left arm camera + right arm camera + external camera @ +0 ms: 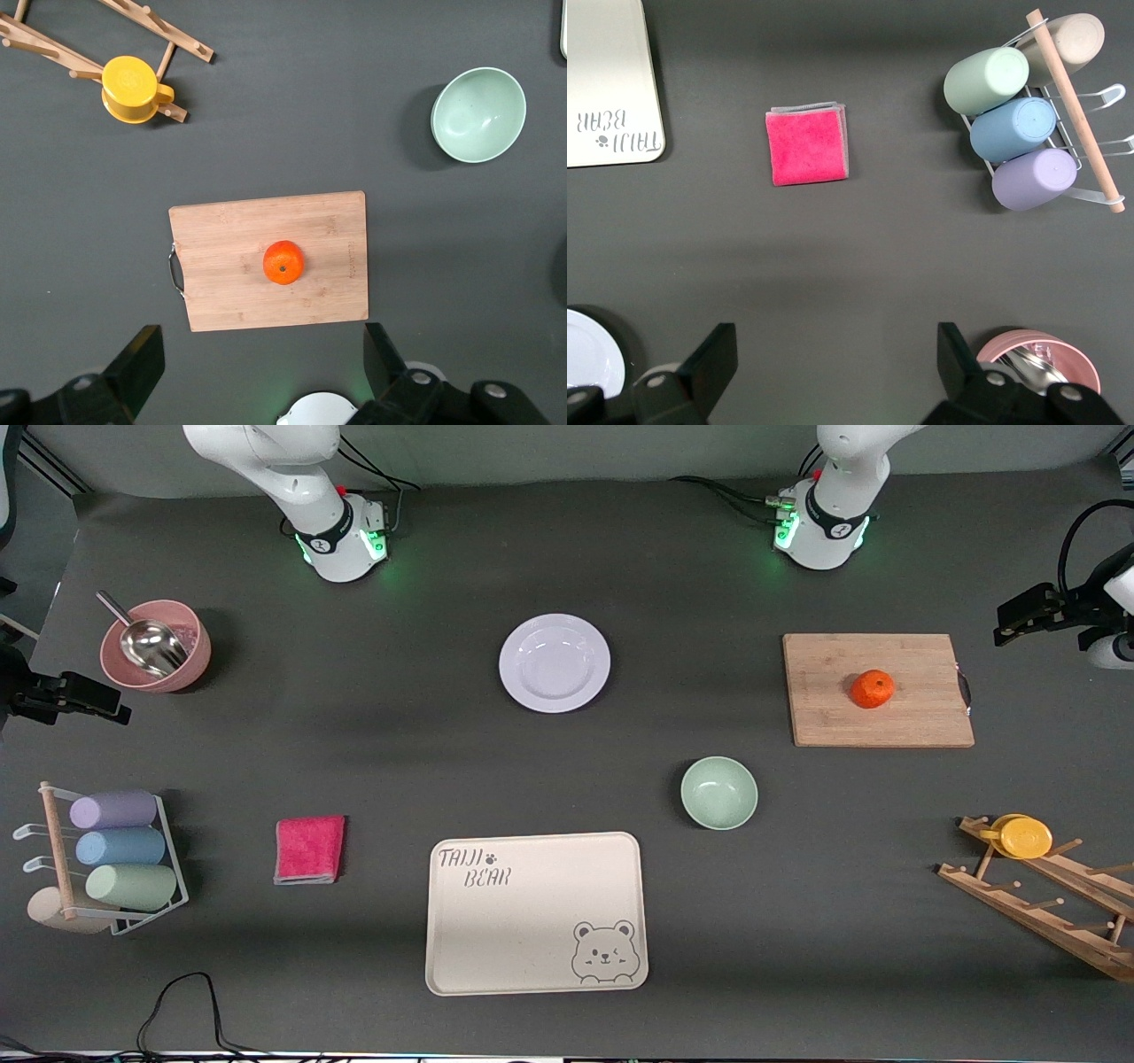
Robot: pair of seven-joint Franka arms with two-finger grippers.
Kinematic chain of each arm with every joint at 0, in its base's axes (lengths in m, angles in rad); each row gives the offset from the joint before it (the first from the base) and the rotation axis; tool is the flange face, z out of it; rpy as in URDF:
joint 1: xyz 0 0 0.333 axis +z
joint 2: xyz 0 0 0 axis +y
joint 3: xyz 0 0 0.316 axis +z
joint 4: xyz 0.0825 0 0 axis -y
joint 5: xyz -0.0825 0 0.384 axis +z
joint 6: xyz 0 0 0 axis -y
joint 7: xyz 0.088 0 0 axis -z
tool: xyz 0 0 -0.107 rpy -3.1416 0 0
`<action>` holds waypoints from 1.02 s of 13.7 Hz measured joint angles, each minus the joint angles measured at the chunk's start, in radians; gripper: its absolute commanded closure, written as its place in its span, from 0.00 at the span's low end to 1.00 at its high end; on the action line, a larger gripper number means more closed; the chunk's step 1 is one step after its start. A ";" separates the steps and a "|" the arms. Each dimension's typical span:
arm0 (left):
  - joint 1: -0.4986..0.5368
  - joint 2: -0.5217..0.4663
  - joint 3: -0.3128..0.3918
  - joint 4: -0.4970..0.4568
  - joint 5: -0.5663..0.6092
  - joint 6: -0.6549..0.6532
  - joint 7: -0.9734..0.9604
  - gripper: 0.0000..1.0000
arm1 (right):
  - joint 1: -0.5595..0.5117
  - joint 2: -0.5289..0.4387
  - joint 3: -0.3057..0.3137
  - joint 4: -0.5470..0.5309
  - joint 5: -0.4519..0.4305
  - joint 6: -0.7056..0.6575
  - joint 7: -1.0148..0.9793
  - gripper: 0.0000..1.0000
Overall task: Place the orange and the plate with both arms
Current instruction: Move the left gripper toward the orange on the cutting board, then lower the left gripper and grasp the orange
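The orange lies on a wooden cutting board toward the left arm's end of the table. The white, faintly lilac plate lies on the table between the two arm bases. Both grippers show at the edges of the front view; both arms rise out of its top. In the left wrist view my left gripper is open and empty, high over the table beside the board, with the orange below. In the right wrist view my right gripper is open and empty, high over bare table, with the plate's edge at the side.
A pale-green bowl and a beige bear tray lie nearer the front camera than the plate. A pink cloth, a cup rack and a pink bowl with a scoop are toward the right arm's end. A yellow cup hangs on a wooden rack.
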 measured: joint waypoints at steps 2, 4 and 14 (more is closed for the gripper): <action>0.000 0.000 0.003 -0.001 0.000 0.000 0.000 0.00 | 0.000 0.000 0.000 0.000 0.000 0.000 0.000 0.00; 0.001 -0.001 0.007 -0.019 0.000 -0.001 0.000 0.00 | 0.000 0.000 0.000 0.000 0.000 0.000 0.000 0.00; -0.002 -0.151 0.015 -0.654 -0.004 0.461 0.012 0.00 | 0.001 0.000 0.000 -0.001 0.000 0.000 0.000 0.00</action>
